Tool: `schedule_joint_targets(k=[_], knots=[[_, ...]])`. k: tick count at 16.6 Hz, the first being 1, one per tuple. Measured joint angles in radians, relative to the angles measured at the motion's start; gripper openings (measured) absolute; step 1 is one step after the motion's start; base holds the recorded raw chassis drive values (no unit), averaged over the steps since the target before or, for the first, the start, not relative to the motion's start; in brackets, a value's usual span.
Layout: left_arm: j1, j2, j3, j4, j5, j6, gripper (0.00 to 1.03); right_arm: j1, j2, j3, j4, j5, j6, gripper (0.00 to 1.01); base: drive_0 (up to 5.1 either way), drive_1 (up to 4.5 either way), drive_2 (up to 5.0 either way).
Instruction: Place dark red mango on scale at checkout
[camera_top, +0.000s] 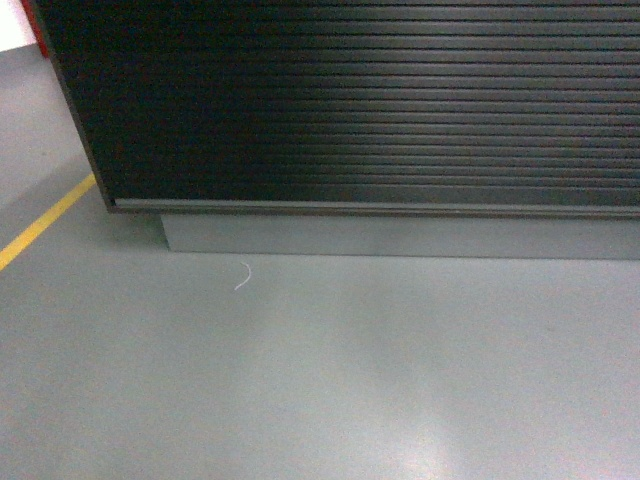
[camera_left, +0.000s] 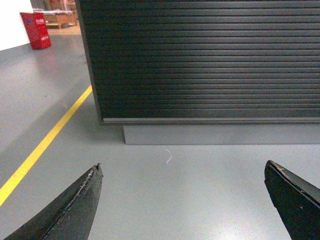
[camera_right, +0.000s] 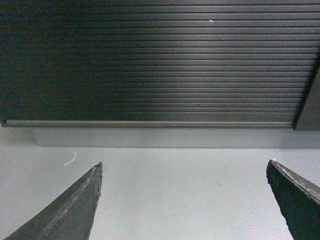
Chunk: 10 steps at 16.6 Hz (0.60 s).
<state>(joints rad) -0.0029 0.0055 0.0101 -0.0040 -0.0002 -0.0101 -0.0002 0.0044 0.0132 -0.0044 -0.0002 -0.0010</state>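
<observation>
- I am facing the checkout (camera_top: 380, 100), the bench whose ribbed black front fills the upper part of my head view; its grey base (camera_top: 400, 236) sits on the grey floor (camera_top: 320, 380).
- My left gripper (camera_left: 182, 195) is spread wide with nothing between its dark fingers (camera_left: 75, 210), which frame bare floor in the left wrist view.
- My right gripper (camera_right: 182, 195) is equally wide apart and empty, pointing low at the same ribbed front.
- The dark red mango is not in any of my views, and I cannot tell where it lies.
- The scale is also out of sight (its top, if it sits on this bench, would be above what my cameras reach).
- Judged from this, the task is barely begun: no fruit is held, none is on the scale, and finding, grasping, lifting and placing all remain.
- A thin pale scrap of thread (camera_top: 242, 276) lies on the floor just before the base.
- A yellow line (camera_left: 45, 142) runs along the floor to my left, and a red bin (camera_left: 35, 30) stands well beyond the bench corner.
- My next need, I judge, is to raise my view or turn to locate the mango.
</observation>
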Motion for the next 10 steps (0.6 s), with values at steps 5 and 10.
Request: schedule_joint_targets(k=[5, 10], knots=[[0.0, 0.0, 0.0, 0.0, 0.0, 0.0, 0.98, 0.0, 0.0, 0.0, 0.0, 0.0, 0.0, 0.98, 0.0, 4.22, -4.1], [0.0, 0.0, 0.0, 0.0, 0.0, 0.0, 0.98, 0.0, 0.0, 0.0, 0.002, 0.0, 0.0, 0.98, 0.1, 4.25, -4.1]])
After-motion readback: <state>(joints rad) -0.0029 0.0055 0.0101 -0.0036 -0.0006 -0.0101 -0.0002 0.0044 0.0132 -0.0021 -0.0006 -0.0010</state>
